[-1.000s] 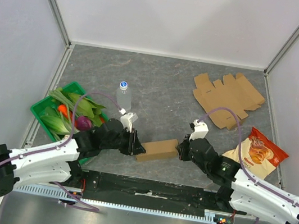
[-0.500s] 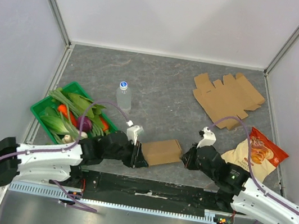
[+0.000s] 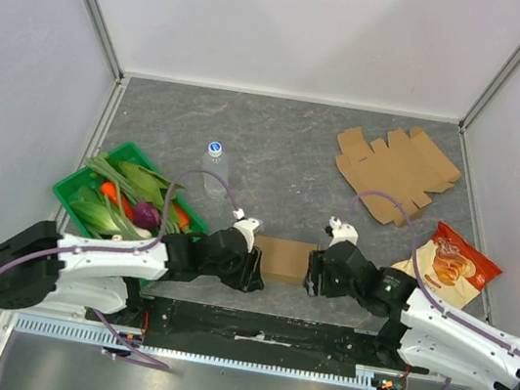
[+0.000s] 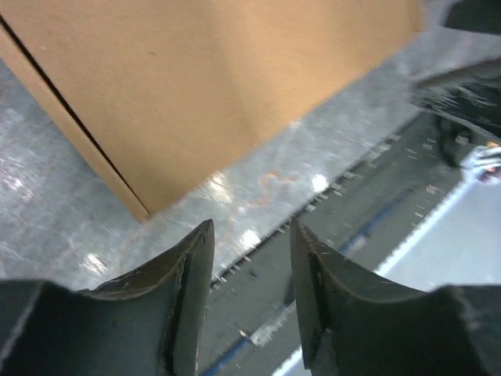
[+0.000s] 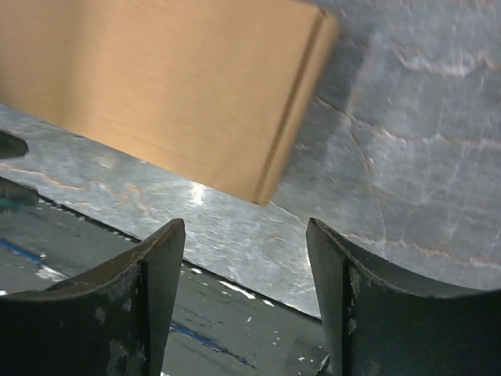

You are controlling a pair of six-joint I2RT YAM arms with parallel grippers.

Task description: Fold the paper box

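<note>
at the left of the top view a green tray (image 3: 68, 186) is set against the table's edge, and leafy vegetables (image 3: 123, 183), something orange and a round purple item are held in it; it is judged to be kept aside, away from the working spot. a capped water bottle (image 3: 214, 163) is stood upright just right of the tray, and whether anything is in it cannot be told. lower centre, the left gripper (image 3: 253, 271) is seen just beside the left end of the paper box (image 3: 284, 258); in the left wrist view its fingers (image 4: 188, 266) are parted and nothing is clamped between them, the brown wall lying ahead of the tips. the box is laid flat on the grey table (image 3: 287, 150) at the near edge, between the two arms, already closed into a block, so the folding is judged largely done; its inside is not shown. the right gripper (image 3: 313, 275) is placed just off the box's right end, and in the right wrist view its fingers (image 5: 160, 258) are spread wide with only table between them, no grip being kept. the two tools are judged to be set at opposite ends so that the box can be squared from both sides. at the upper right an unfolded cardboard blank (image 3: 392, 171) is left lying flat, and below it a snack bag (image 3: 448, 259) is seen, apparently sealed.
</note>
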